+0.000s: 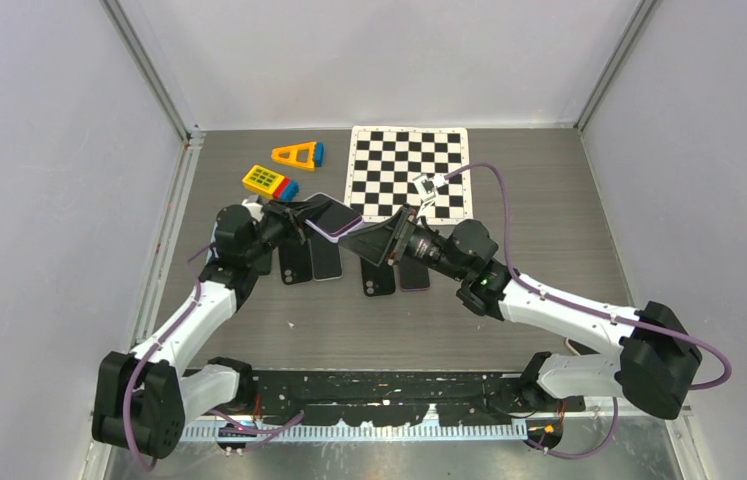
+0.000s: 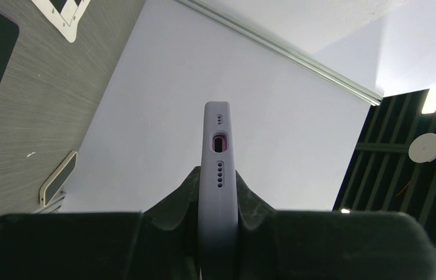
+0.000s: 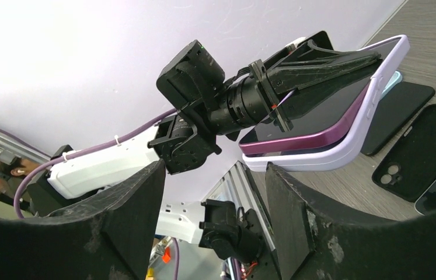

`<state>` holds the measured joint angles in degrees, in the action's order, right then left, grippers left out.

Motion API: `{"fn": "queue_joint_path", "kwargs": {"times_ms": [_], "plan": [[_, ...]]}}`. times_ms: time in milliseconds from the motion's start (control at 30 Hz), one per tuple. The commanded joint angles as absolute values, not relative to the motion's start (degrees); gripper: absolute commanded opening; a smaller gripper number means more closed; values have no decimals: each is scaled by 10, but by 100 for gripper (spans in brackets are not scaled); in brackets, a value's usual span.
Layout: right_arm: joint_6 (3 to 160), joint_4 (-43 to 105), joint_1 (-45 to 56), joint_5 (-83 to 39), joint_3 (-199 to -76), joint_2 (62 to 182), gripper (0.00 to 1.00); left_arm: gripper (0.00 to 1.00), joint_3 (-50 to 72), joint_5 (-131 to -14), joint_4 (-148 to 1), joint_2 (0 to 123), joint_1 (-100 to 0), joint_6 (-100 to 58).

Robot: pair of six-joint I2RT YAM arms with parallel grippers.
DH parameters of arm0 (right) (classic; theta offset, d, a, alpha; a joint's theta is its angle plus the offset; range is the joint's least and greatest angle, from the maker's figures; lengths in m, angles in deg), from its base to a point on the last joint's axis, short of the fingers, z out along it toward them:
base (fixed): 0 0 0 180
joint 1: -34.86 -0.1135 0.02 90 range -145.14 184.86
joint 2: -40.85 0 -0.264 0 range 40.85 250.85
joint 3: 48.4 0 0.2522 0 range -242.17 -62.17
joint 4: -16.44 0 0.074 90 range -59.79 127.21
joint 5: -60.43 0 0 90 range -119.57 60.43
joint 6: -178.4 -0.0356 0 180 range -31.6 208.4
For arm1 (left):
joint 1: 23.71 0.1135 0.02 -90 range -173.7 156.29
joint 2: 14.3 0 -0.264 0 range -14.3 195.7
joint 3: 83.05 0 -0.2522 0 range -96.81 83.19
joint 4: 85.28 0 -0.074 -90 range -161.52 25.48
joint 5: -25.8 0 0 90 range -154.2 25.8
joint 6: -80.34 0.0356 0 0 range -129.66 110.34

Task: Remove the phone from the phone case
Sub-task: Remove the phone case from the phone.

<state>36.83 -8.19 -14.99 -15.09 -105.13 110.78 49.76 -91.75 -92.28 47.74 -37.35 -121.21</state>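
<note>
Right wrist view: the phone (image 3: 320, 119) is seen lifted at one corner out of the lavender phone case (image 3: 335, 153). Both are held off the table by the left gripper (image 2: 218, 184), clamped tight on the phone case, while the right gripper (image 3: 214, 175) is spread wide and empty just short of them. For a clean pull, only the exposed purple edge should be pinched, the lip of the phone case left free, and the phone lifted out through the open front of the case. How much of the phone is seated under the left fingers (image 3: 326, 64) cannot be made out, that end being covered.
</note>
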Motion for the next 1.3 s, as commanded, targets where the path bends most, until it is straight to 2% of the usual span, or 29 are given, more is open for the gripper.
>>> {"fn": "queue_joint_path", "kwargs": {"times_ms": [0,133,200,233,300,367,533,667,867,967,1000,1067,1267], "plan": [[353,-111,-152,-196,-1060,1126,69,0,474,-937,-984,452,-377,-1209],[344,-151,-151,-165,-1055,1129,67,0,478,-935,-989,453,-377,-1207],[344,-194,-151,-137,-1044,1128,54,0,481,-933,-992,455,-377,-1208],[344,-226,-151,-119,-1040,1128,42,0,482,-932,-993,456,-377,-1210],[339,-258,-152,-101,-1034,1128,26,0,485,-928,-993,457,-377,-1214],[335,-263,-152,-101,-1034,1130,17,0,487,-924,-988,457,-377,-1217],[327,-233,-152,-130,-1041,1148,13,0,495,-918,-993,457,-377,-1231],[311,-221,-152,-167,-1036,1172,16,0,498,-918,-998,453,-377,-1241],[287,-208,-151,-219,-1026,1200,25,0,500,-924,-1003,444,-377,-1248],[271,-201,-150,-233,-1026,1214,37,0,502,-924,-1011,440,-377,-1255],[269,-198,-150,-239,-1026,1220,45,0,503,-923,-1016,440,-377,-1258],[264,-199,-150,-243,-1024,1230,55,0,507,-913,-1025,435,-377,-1264],[238,-213,-145,-256,-1012,1256,63,0,505,-892,-1027,419,-377,-1262]]}}
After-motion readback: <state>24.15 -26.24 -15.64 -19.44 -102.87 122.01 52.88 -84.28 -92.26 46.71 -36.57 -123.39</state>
